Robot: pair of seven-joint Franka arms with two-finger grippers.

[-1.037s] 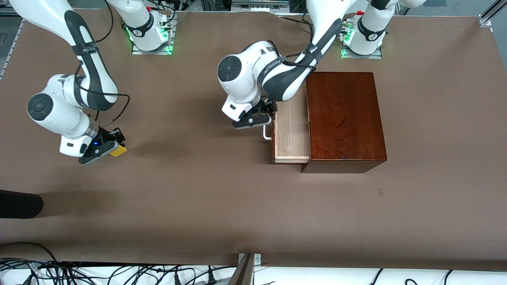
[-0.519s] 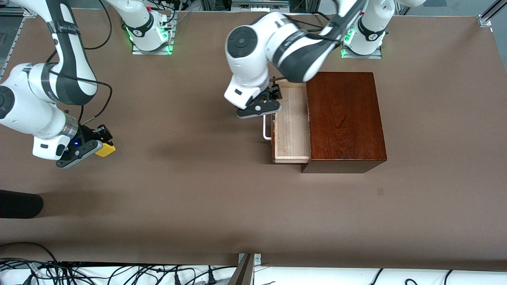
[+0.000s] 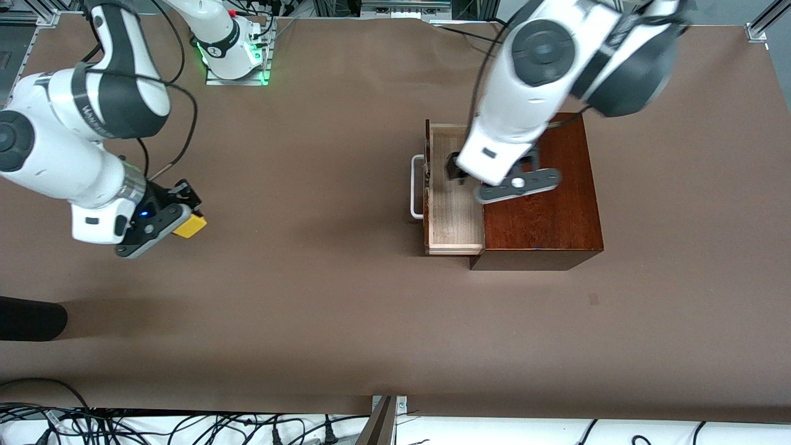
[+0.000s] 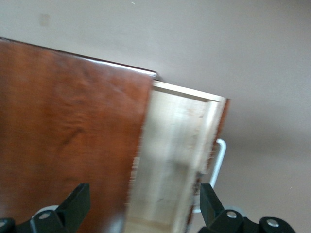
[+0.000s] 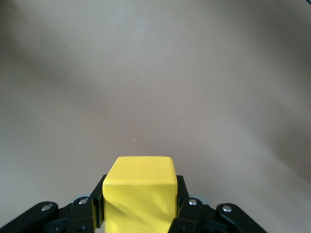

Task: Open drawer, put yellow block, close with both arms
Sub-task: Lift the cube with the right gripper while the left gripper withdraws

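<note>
The drawer [image 3: 454,213] stands pulled out of the dark reddish-brown box [image 3: 544,216], showing pale wood inside, with its white handle [image 3: 417,185] toward the right arm's end of the table. My left gripper [image 3: 488,173] is open and empty, up over the drawer and the box's edge. In the left wrist view the open gripper [image 4: 143,208] looks down on the drawer [image 4: 175,160], the handle [image 4: 218,160] and the box top [image 4: 68,136]. My right gripper [image 3: 179,216] is shut on the yellow block [image 3: 190,226] above the table at the right arm's end. The right wrist view shows the gripper [image 5: 141,206] clamping the block [image 5: 141,187].
A dark rounded object [image 3: 31,318] lies at the table's edge near the front camera at the right arm's end. Cables [image 3: 185,426] run along the front edge. Bare brown table [image 3: 309,247] lies between the block and the drawer.
My left gripper has left the handle, risen and swung over the drawer and box. My right gripper has lifted the yellow block and shifted it a little toward the drawer.
</note>
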